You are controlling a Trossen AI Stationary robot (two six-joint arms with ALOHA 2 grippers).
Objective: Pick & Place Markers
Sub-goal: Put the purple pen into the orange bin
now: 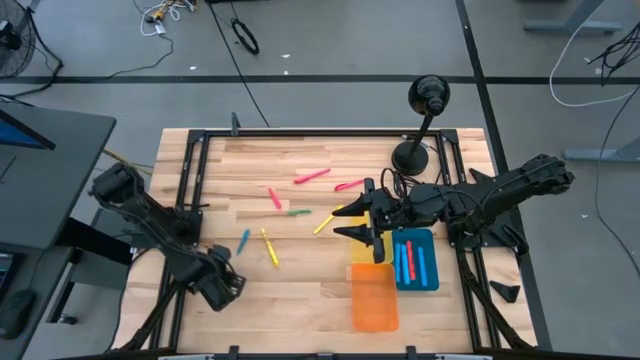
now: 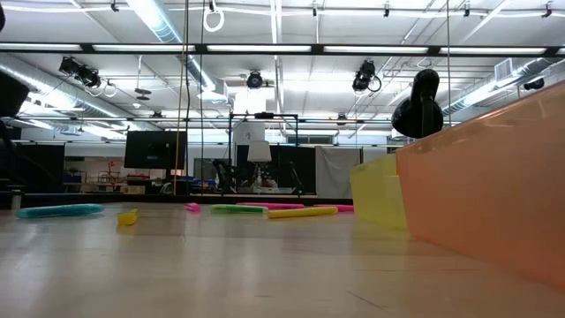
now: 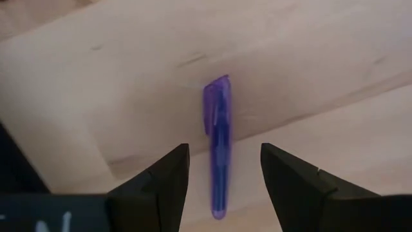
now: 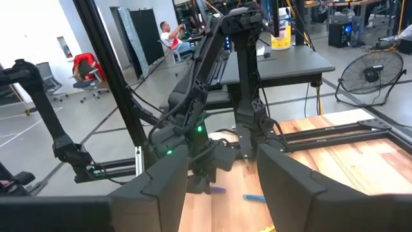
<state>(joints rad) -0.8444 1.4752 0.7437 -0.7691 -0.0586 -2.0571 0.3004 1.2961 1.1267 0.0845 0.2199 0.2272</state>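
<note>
Several markers lie flat on the wooden table: pink, red, green, yellow and blue. My left gripper is low over the table's near left part, open, pointing down. Its fingers stand on either side of a purple marker that lies flat on the wood, and they do not touch it. My right gripper hovers open and empty beside the yellow marker, above the trays' far end. The blue tray holds red and blue markers.
A yellow tray and an orange tray lie at the near middle, left of the blue tray. A black desk lamp stands at the far right. A black frame rims the table. One person sits in the room beyond.
</note>
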